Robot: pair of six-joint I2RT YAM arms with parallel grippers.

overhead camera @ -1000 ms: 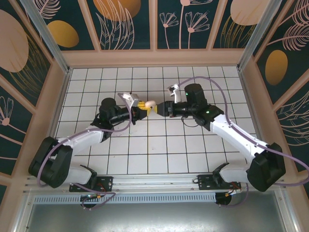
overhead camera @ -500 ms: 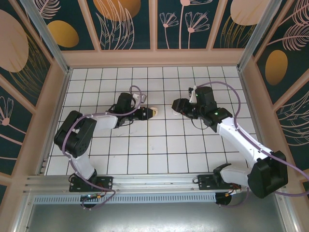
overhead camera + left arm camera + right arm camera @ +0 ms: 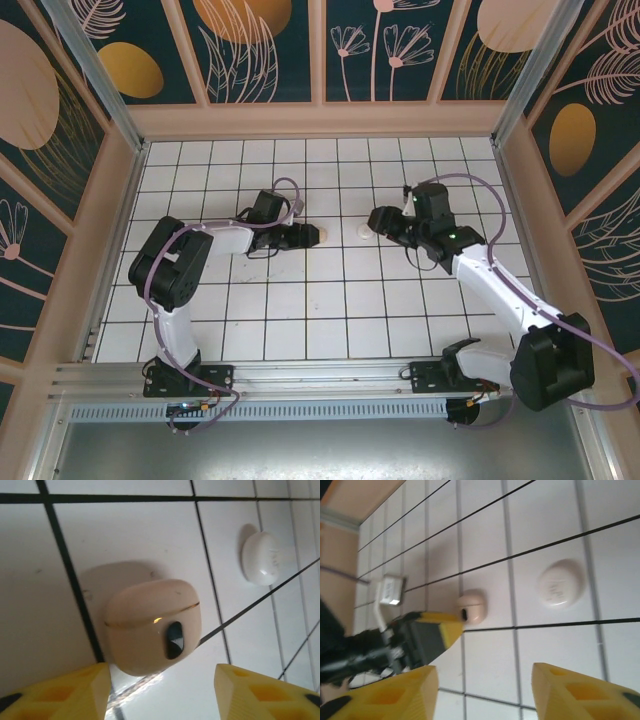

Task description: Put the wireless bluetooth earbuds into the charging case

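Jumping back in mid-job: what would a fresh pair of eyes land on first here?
The small pinkish-beige rounded plastic charging case, lid shut, lies on the white tiled table just ahead of the left pincer, whose yellow fingers stand open. A flat white round piece lies close beside it, in front of the open right pincer.

I see the case [image 3: 150, 625] as smooth glossy pinkish plastic with a thin gilt seam, white round piece [image 3: 261, 558] smooth with soft sheen, tiles [image 3: 125, 535] glossy to my eye, fingers [image 3: 55, 695] matt yellow plastic, rail [image 3: 300, 375] matt metal
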